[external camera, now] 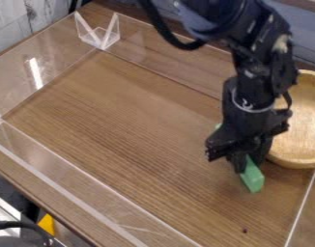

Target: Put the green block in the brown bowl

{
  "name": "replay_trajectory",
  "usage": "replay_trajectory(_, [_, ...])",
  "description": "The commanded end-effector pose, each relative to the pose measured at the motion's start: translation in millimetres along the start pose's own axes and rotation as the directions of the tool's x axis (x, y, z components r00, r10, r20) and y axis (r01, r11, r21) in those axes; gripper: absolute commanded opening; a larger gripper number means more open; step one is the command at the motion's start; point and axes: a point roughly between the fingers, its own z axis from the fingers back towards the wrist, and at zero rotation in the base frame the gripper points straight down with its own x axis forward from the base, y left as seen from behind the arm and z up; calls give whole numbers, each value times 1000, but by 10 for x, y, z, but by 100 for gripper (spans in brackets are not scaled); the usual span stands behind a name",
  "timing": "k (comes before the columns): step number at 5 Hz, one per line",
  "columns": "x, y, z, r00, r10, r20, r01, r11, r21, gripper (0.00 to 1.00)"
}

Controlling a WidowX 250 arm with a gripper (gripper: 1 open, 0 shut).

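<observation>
The green block (252, 177) is a small bright green bar, held partway along between the black fingers of my gripper (241, 156), which points straight down and is shut on it. The block's lower end sits at or just above the wooden table; contact is unclear. The brown bowl (303, 135) stands just right of the gripper, partly hidden by the arm and cut off by the frame's right edge. The block is outside the bowl, near its front-left rim.
A clear acrylic wall (70, 183) runs around the wooden table (122, 125), with a clear bracket (99, 32) at the back left. A black cable and a yellow part (44, 226) lie outside the front-left wall.
</observation>
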Motion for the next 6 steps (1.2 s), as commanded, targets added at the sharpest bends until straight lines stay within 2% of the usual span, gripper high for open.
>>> replay_trajectory(1, [-32,-64,98,1000,-21,3,21,999,-33,0])
replay_trajectory(2, [-115,-91,234,999,49,12,-49,998,-36,0])
replay_trajectory(3, [-166,-123,365,992,125,25,-124,991,-44,0])
replay_trajectory(4, [-200,-152,455,979,199,38,-197,979,-51,0])
replay_trajectory(6, [-9,-250,462,961,273,45,-270,961,-58,0])
